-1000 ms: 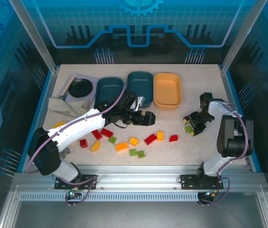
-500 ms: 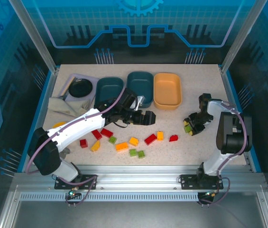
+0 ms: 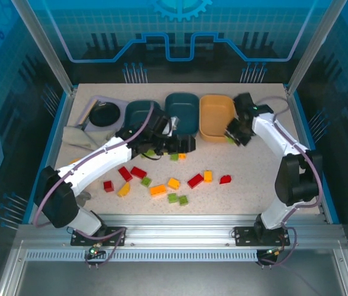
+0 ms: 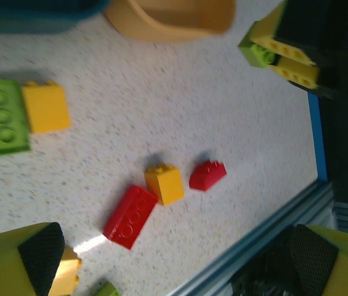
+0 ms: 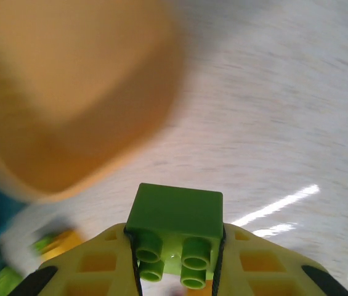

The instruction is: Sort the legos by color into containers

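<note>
My right gripper (image 3: pixel 232 132) is shut on a green lego (image 5: pixel 175 229) and hangs at the right rim of the orange tub (image 3: pixel 217 117), which looms blurred in the right wrist view (image 5: pixel 69 92). My left gripper (image 3: pixel 183 145) stands open in front of the two teal tubs (image 3: pixel 141 115) (image 3: pixel 182 110), its fingers (image 4: pixel 38 256) wide apart with nothing between them. A green brick (image 4: pixel 2 117) and a yellow brick (image 4: pixel 45 108) lie side by side below it. Red, yellow and green legos lie scattered across the near table, among them a long red one (image 4: pixel 130 216).
A black round bowl on a lavender tray (image 3: pixel 105 114) stands at the back left, with a crumpled cloth (image 3: pixel 81 137) in front of it. A yellow bowl (image 3: pixel 75 162) peeks out from under the left arm. The blue table rail (image 4: pixel 266 237) runs close by.
My right gripper has closed on the green brick at the right side and carried it back and left to the orange tub. The left gripper has drawn back slightly, uncovering a green and a yellow brick.
</note>
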